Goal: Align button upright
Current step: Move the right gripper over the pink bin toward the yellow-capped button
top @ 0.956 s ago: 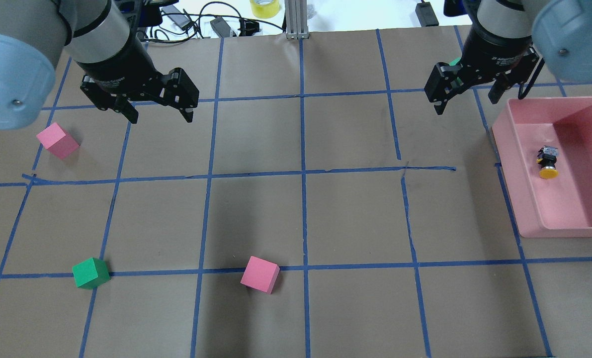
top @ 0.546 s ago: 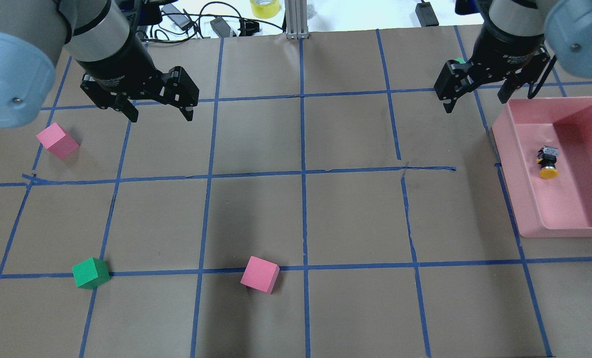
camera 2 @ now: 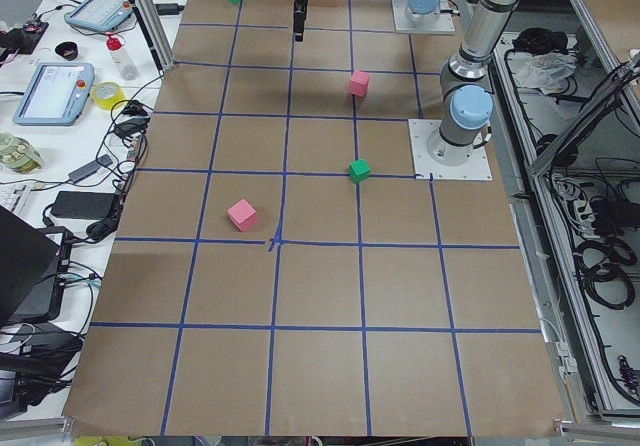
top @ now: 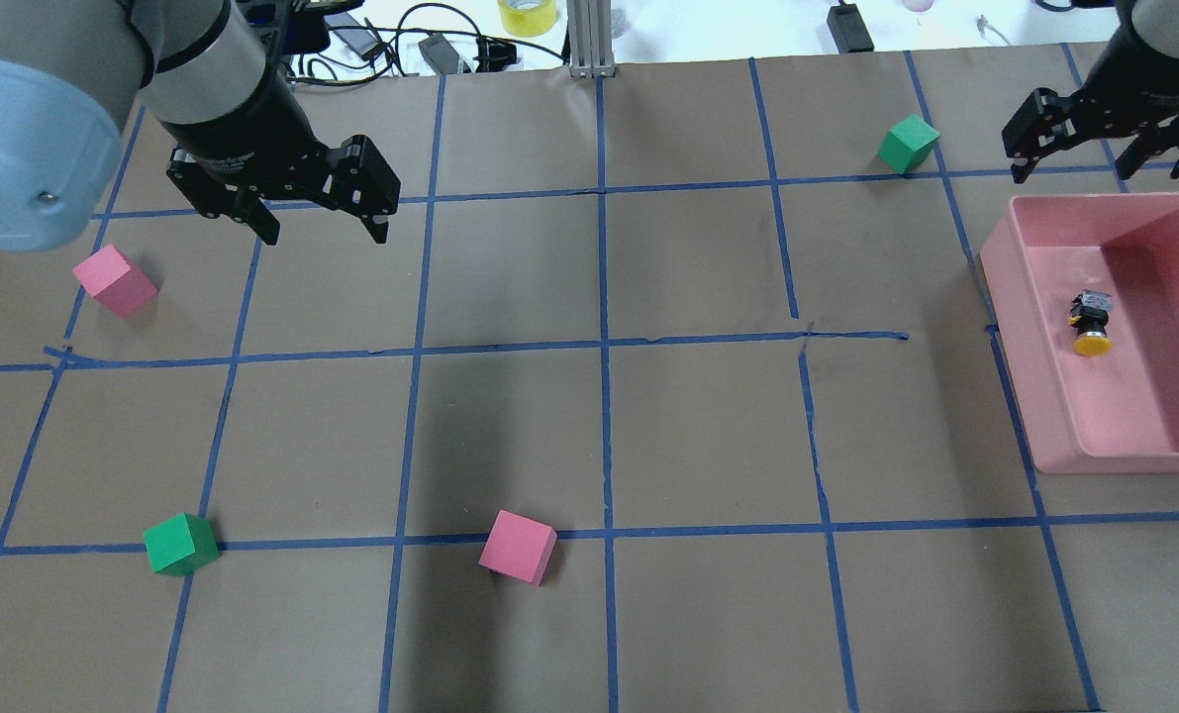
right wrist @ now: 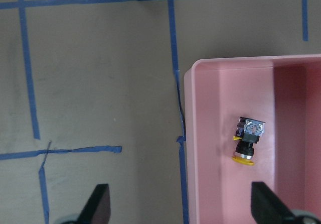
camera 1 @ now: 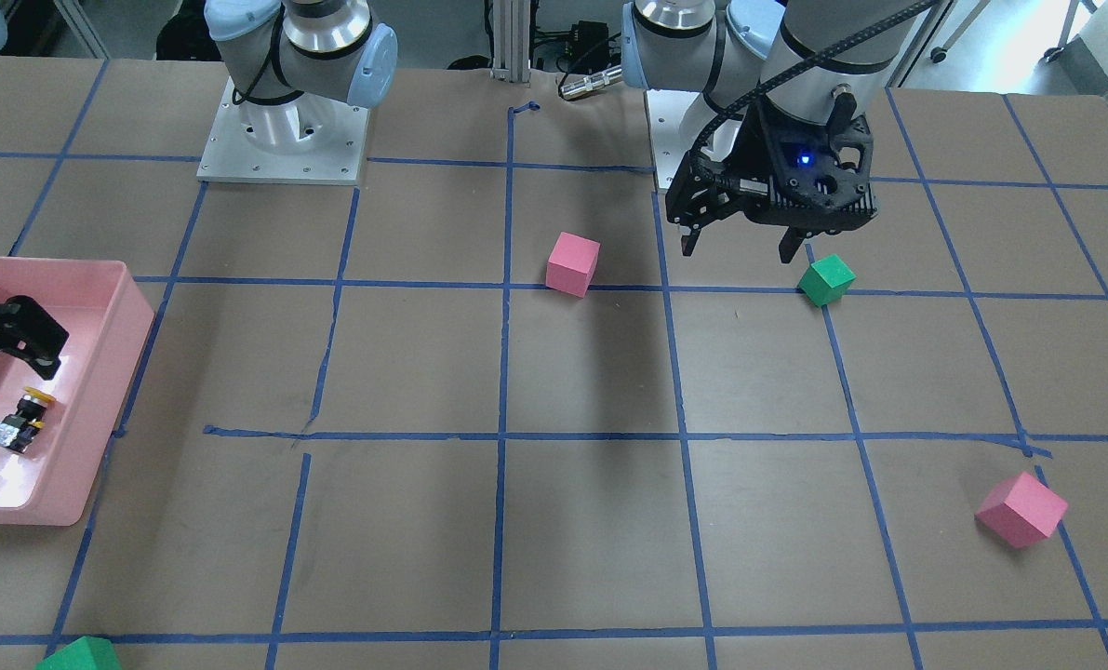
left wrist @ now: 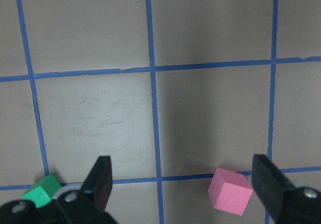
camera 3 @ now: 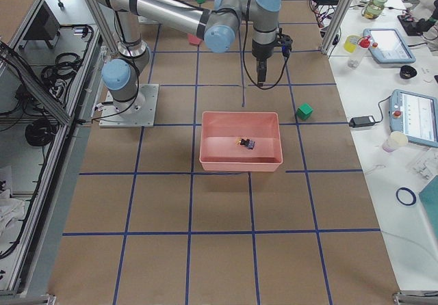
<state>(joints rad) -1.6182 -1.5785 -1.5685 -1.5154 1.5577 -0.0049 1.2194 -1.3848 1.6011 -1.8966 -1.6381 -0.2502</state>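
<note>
The button (top: 1092, 322) lies on its side inside the pink tray (top: 1013, 327), its yellow cap toward the robot and its black base away. It also shows in the front view (camera 1: 21, 419) and in the right wrist view (right wrist: 248, 141). My right gripper (top: 1099, 166) is open and empty, high above the tray's far edge. In its wrist view (right wrist: 180, 209) the tray's left wall (right wrist: 190, 148) runs between the fingers, and the button lies ahead to the right. My left gripper (top: 324, 230) is open and empty over the far left of the table.
Two pink cubes (top: 114, 280) (top: 518, 546) and two green cubes (top: 181, 544) (top: 908, 143) lie loose on the brown taped table. The far green cube sits just left of the right gripper. Cables and a yellow tape roll (top: 527, 14) lie beyond the far edge.
My right gripper has moved right and a little farther away, to above the tray's far edge, uncovering the far green cube. The left gripper and the button have stayed in place.
</note>
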